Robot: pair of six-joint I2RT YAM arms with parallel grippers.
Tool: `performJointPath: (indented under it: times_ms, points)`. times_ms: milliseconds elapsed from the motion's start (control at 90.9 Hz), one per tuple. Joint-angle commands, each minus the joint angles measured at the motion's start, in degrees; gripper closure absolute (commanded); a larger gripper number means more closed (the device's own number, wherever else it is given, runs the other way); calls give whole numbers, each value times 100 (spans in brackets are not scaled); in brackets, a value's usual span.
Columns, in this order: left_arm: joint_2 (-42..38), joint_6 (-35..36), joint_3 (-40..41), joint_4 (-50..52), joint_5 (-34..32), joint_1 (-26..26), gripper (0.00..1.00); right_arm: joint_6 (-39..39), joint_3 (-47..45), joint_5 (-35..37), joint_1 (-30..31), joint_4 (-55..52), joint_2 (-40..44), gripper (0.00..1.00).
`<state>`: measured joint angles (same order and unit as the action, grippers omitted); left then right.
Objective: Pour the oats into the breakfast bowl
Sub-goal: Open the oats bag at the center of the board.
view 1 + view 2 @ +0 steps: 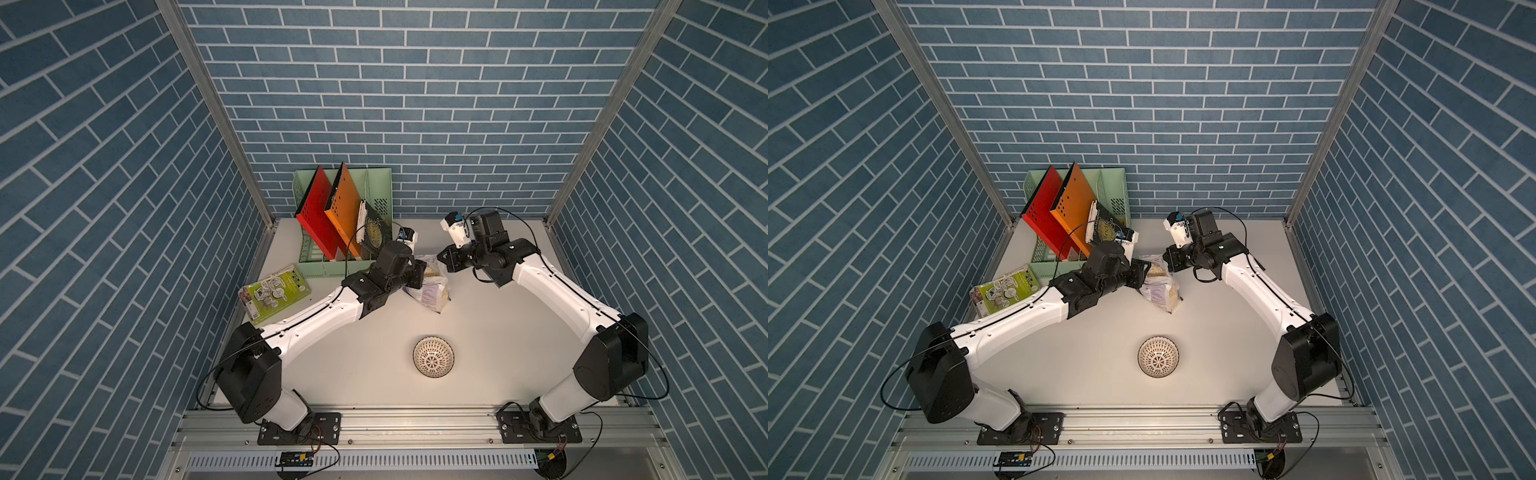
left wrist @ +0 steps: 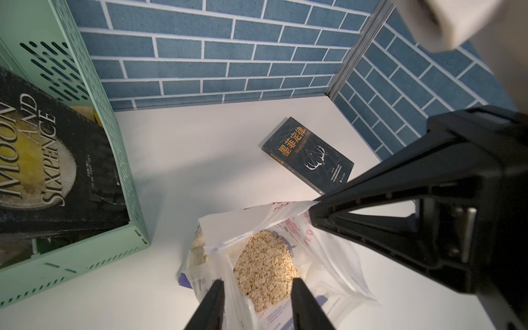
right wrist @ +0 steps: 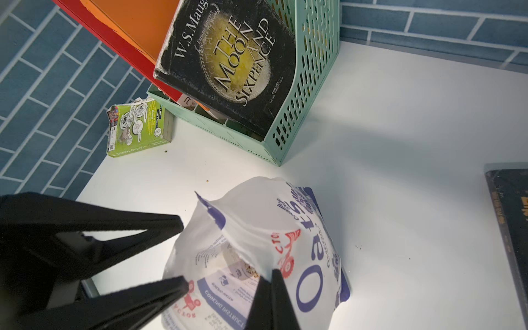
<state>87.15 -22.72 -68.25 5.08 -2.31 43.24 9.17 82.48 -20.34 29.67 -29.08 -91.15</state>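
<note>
Left wrist view shows left fingers apart above the open oats pouch, its opposite rim pinched by the closed right fingers; pouch stands mouth-up on the table; breakfast bowl lies well apart, toward the arm bases.

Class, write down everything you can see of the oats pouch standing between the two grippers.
The oats pouch is crinkled white plastic printed "Oats" in dark blue, with a red logo. It stands on the white table with its mouth open, and pale flakes show inside. The right gripper is shut on one side of its rim. The left gripper is open at the opposite side; whether it touches is unclear.
</note>
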Motion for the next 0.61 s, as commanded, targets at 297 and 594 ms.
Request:
performJointPath:
  times_ms: [297, 594]
  points:
    - [288, 99, -324, 591, -488, 16, 62, -56, 13, 419, -5, 358, 323, 100]
    - [329, 198, -362, 757, -556, 4, 97, -305, 48, 961, -195, 301, 431, 100]
